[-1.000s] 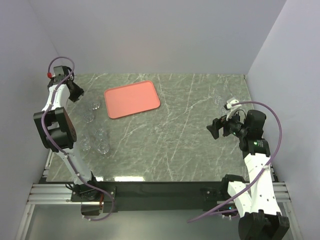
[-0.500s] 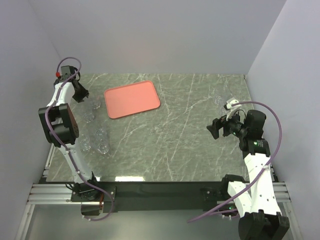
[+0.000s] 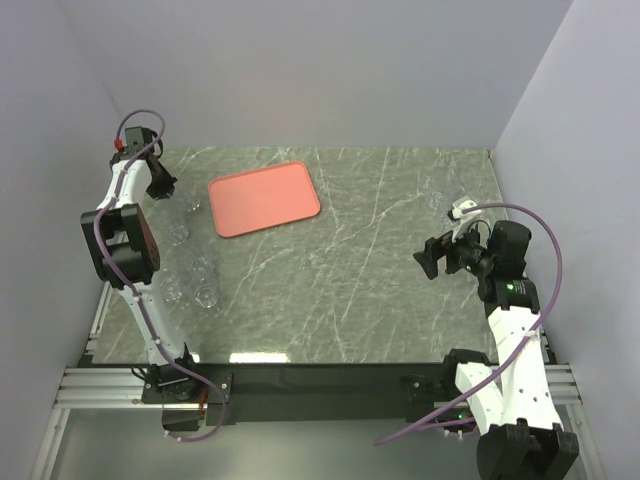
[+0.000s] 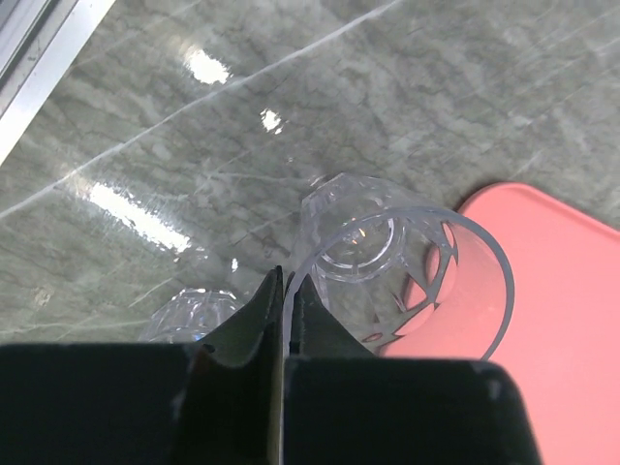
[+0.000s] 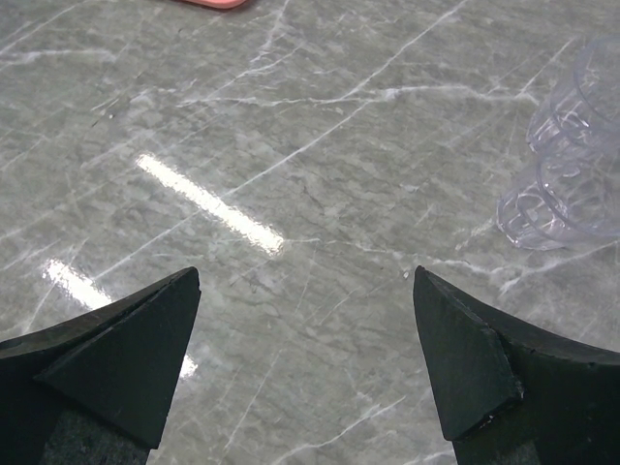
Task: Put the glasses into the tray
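A clear tumbler glass is pinched at its rim by the closed left claw, just left of the salmon-red tray at the far left of the marble tabletop. Other glasses are grouped nearer. The right claw is spread wide, gripping nothing, with two glasses beside it.
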You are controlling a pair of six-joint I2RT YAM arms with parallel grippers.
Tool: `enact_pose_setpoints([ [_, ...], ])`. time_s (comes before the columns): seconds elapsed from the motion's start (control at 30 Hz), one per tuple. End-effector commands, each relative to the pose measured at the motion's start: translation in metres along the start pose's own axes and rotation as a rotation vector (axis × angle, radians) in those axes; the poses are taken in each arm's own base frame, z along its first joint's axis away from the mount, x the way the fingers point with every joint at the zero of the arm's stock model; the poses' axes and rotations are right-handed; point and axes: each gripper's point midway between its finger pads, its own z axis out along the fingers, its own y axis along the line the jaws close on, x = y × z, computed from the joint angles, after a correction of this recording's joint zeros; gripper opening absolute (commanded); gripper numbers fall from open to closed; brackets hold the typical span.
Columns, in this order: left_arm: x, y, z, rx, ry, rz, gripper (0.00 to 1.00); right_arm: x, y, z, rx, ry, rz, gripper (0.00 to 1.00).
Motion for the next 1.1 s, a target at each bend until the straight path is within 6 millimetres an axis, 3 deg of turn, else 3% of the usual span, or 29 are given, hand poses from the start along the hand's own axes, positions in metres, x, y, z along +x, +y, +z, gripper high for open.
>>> enact_pose_setpoints([
  [0.0, -0.033, -0.020, -0.026, 0.049, -0.103, 0.006, 0.00, -0.003, -0.004, 0.000, 0.017, -0.011, -0.020, 0.97],
  [0.13, -0.037, -0.039, -0.042, 0.115, -0.130, 0.021, 0.00, -0.003, -0.005, 0.000, 0.019, -0.011, -0.020, 0.97],
  [0.3, -0.031, -0.060, -0.046, 0.187, -0.115, 0.059, 0.00, -0.003, -0.005, 0.000, 0.020, -0.010, -0.020, 0.97],
  [0.87, -0.008, -0.105, -0.031, 0.241, -0.066, 0.140, 0.00, -0.002, -0.006, 0.000, 0.023, -0.008, -0.022, 0.97],
  [1.07, -0.001, -0.112, -0.023, 0.241, -0.045, 0.150, 0.02, -0.002, -0.006, 0.000, 0.024, -0.007, -0.025, 0.97],
])
